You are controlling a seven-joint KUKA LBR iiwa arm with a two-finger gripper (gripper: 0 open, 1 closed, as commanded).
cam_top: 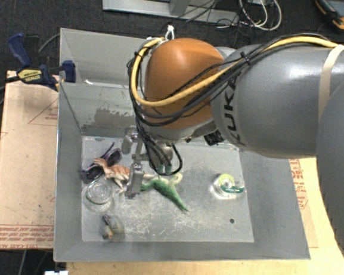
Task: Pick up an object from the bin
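The grey metal bin (212, 224) has a scuffed floor with a few loose things on it. A green plastic toy lizard (170, 190) lies near the middle. A clear round piece with a teal swirl (227, 186) lies well apart toward the view's right. Toward the left are a clear round lid (98, 193), a tan toy figure (118, 172) and what may be dark purple sunglasses (101, 162). A small grey-brown lump (110, 227) sits nearer the front.

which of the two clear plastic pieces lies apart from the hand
The clear ring with the teal streak, alone on the right; the clear round cup lies beside the hand on the left.
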